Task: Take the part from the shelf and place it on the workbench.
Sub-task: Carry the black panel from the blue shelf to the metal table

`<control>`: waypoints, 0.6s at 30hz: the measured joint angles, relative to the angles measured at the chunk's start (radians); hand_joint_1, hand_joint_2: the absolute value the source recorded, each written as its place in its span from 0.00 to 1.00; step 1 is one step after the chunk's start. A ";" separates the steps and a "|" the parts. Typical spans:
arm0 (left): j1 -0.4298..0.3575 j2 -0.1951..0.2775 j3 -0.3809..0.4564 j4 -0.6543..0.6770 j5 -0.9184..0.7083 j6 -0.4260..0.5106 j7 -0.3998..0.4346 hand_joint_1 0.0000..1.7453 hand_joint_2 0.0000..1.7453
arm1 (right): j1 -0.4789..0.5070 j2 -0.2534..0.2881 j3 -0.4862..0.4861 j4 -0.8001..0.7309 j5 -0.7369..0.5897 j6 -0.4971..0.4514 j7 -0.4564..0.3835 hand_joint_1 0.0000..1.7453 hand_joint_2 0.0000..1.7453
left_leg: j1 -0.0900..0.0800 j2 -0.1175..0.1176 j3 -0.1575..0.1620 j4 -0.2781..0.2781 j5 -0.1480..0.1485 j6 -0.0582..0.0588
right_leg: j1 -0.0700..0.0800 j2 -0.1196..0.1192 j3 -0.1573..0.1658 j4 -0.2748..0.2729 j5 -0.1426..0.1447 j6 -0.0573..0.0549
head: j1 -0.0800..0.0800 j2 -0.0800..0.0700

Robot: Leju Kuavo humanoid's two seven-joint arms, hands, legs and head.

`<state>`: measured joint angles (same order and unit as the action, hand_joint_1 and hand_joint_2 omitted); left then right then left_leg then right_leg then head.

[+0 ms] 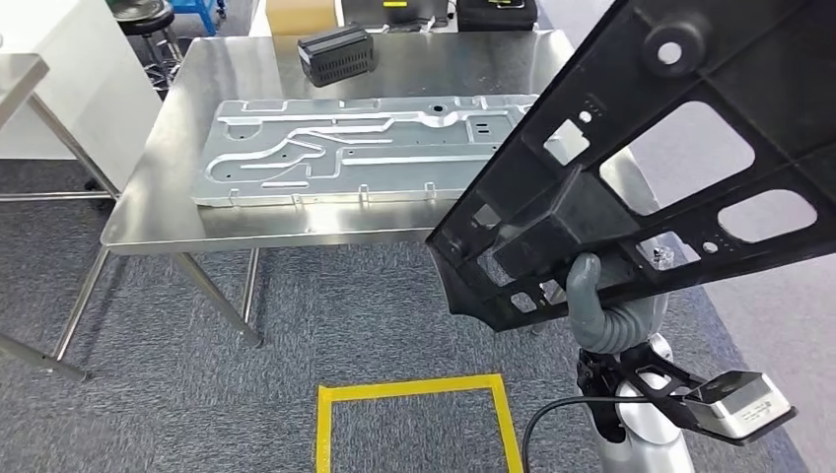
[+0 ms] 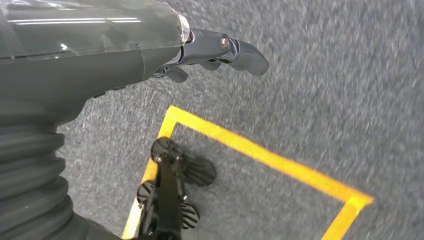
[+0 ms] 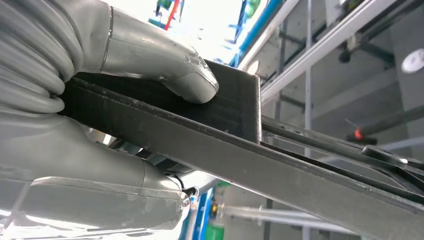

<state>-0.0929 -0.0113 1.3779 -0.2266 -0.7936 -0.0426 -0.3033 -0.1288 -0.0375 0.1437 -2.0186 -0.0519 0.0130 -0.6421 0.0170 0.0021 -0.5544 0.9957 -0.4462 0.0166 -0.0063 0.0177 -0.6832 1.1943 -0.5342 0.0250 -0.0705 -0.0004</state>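
The part is a large black plastic panel (image 1: 670,148) with several cut-outs, held tilted in the air at the right of the head view, its lower corner in front of the workbench's right end. My right hand (image 1: 592,296) grips it from below at that lower edge. In the right wrist view the thumb (image 3: 165,70) presses on the panel's rim (image 3: 240,150). The steel workbench (image 1: 187,148) stands ahead and to the left. My left hand (image 2: 215,50) hangs over the carpet, fingers loosely extended, holding nothing.
A silver stamped metal plate (image 1: 355,148) lies along the workbench, with a black box (image 1: 337,54) behind it. A yellow tape square (image 1: 414,389) marks the grey carpet before me. A white table (image 1: 20,79) and a stool (image 1: 148,25) stand at the left.
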 joint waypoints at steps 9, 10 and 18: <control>0.002 0.000 0.000 0.000 0.000 -0.013 0.000 0.00 1.00 | 0.001 -0.003 0.003 0.010 0.021 -0.011 -0.001 1.00 1.00 | -0.001 0.023 0.003 0.002 -0.006 -0.006 | -0.009 -0.020 0.008 -0.016 0.045 0.005 | 0.000 0.000; 0.001 0.000 0.000 0.000 0.000 -0.016 -0.001 0.00 1.00 | 0.000 -0.004 0.004 0.010 0.024 -0.012 -0.001 1.00 1.00 | -0.002 0.025 0.005 0.002 -0.009 -0.013 | -0.006 -0.024 0.045 -0.089 0.071 -0.001 | 0.000 0.000; 0.003 0.001 0.000 0.000 0.000 -0.019 -0.003 0.00 1.00 | -0.004 -0.006 0.008 0.010 0.029 -0.013 -0.004 1.00 1.00 | -0.002 0.008 -0.109 0.249 -0.133 -0.056 | 0.001 -0.016 0.110 -0.195 0.086 -0.049 | 0.000 0.000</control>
<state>-0.0902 -0.0104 1.3779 -0.2266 -0.7939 -0.0618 -0.3063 -0.1329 -0.0439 0.1518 -2.0083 -0.0233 -0.0004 -0.6457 0.0148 0.0106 -0.6634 1.2451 -0.5795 -0.0398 -0.0053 0.0019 -0.5734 0.9997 -0.4479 -0.0241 -0.0706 -0.0004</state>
